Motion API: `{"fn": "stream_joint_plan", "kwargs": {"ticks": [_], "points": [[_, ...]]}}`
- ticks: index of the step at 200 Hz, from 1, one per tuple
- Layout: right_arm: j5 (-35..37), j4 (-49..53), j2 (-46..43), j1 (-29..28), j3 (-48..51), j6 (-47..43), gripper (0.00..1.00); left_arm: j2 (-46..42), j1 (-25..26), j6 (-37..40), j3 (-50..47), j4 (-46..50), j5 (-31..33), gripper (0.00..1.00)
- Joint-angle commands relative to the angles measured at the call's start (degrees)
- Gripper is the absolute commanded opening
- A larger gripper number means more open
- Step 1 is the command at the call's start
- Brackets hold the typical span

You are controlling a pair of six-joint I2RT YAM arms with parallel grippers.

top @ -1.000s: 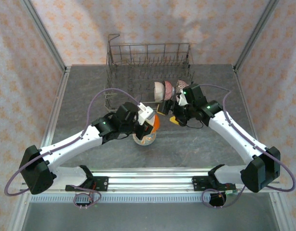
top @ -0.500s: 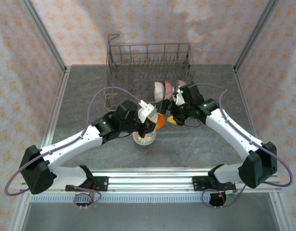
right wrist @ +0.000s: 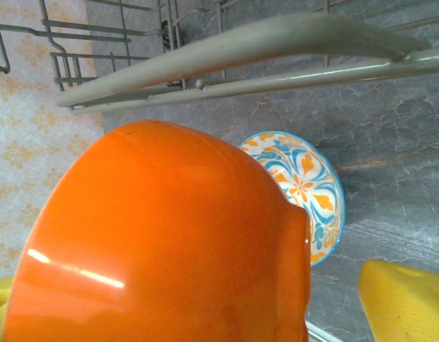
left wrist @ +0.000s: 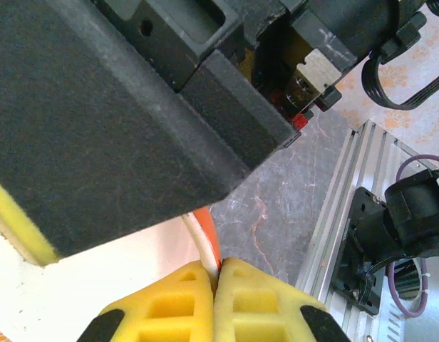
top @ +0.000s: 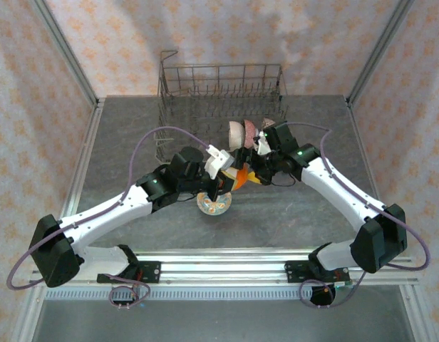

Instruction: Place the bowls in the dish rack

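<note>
Bright orange round ceramic bowl [top: 241, 178] is outside the large grey wire dish rack [top: 219, 89], tipped on edge just in front of the rack's near wall, held up off the grey marbled table [top: 127, 142]. Left gripper [top: 229, 181] has it: the yellow fingertips [left wrist: 241, 292] are pressed together on the bowl's thin rim, nothing else supporting it. Right gripper [top: 256, 171] sits right at the bowl from the other side, fingers spread wide. In the right wrist view the bowl's orange outside lies between them, with a visible gap to the yellow finger pad [right wrist: 401, 299], so no grip there. Multicolour patterned round bowl [top: 214, 203] sits on the table just below and beside the orange one, mouth up, untouched. Inside the rack, 3 bowls stand on edge among the tines at the near right: pale cream-pink bowl [top: 235, 133], pink-red speckled bowl [top: 251, 130], then a third bowl [top: 269, 124] partly hidden by the right arm, colour hard to tell.
</note>
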State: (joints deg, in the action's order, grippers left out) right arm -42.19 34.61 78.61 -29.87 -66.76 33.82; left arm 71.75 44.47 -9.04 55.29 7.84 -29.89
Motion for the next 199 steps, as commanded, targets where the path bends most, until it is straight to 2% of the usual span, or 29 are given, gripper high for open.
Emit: {"fn": "stream_joint_plan", "kwargs": {"ticks": [1, 63, 131, 199], "points": [[-1.4, -1.3, 0.1, -0.4, -2.1, -0.1, 0.96, 0.5, -0.3, -0.2, 2.3, -4.2, -1.5, 0.0], [-3.2, -1.4, 0.5, -0.5, -3.1, -0.1, 0.87, 1.4, -0.3, 0.8, 3.1, -3.9, -1.5, 0.0], [-3.9, 0.7, 1.1, -0.6, -3.4, -2.1, 0.73, 1.6, -0.4, 1.4, 3.2, -4.0, -0.9, 0.0], [-2.7, 1.4, 0.9, -0.6, -4.0, -3.0, 0.63, 1.7, -0.4, 1.5, 3.0, -2.7, 0.8, 0.0]]}}
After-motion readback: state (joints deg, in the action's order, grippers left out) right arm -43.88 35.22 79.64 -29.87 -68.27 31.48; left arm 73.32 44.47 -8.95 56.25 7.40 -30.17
